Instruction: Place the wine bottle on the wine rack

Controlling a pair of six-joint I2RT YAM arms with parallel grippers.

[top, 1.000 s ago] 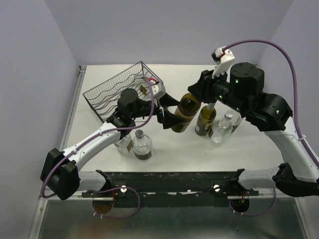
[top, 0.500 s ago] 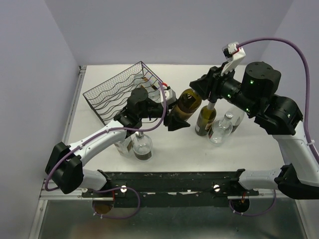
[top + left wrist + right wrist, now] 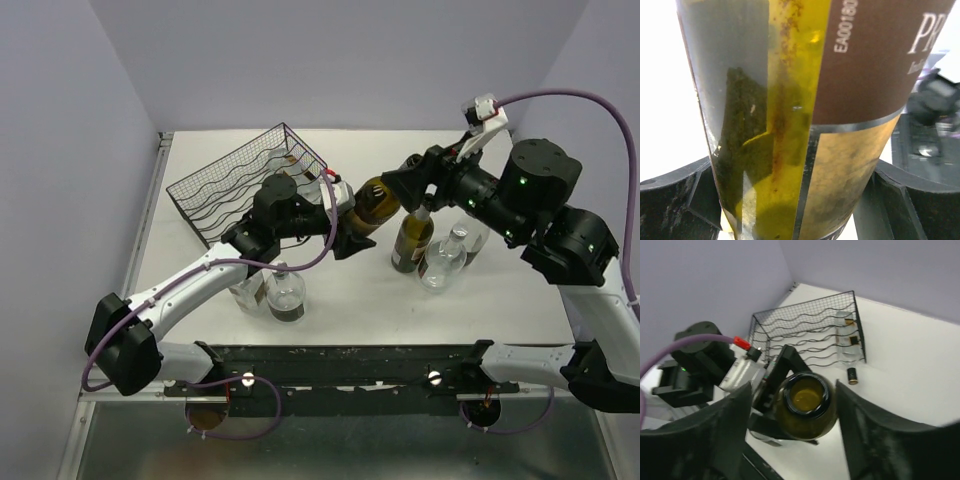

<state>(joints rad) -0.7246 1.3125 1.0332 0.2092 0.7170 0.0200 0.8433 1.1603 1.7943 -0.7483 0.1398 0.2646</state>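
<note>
A white surface (image 3: pixel 520 150) carries everything, and at its far left corner a black wire-mesh wine rack (image 3: pixel 225 190) with wavy cradle wires is stood, tilted. One clear glass bottle (image 3: pixel 846 342) is already lain in a cradle at the rack's end. The olive-green glass wine bottle (image 3: pixel 368 205) with a brown and gold label is held in the air on its side between the two arms, just beside the rack's near corner and above the surface, so it is not yet cradled. A dark green upright bottle (image 3: pixel 410 240) and two clear upright bottles (image 3: pixel 441 262) are stood near the right arm, and two more clear bottles (image 3: pixel 285 295) are stood under the left arm. The bottle's body is pinched between the left fingers (image 3: pixel 670 200), both of which are pressed against the glass. The right fingers (image 3: pixel 875 440) are spread to either side of the bottle's neck, one close against it and the other parted from it by a visible gap, so little or no grip appears to be exerted there. The cradled bottle's small dark cap juts just outside the rack. The task is judged to be roughly midway: the bottle is lifted and supported by the left arm, while carrying it over the rack and lowering it into a free cradle is left to be done.
</note>
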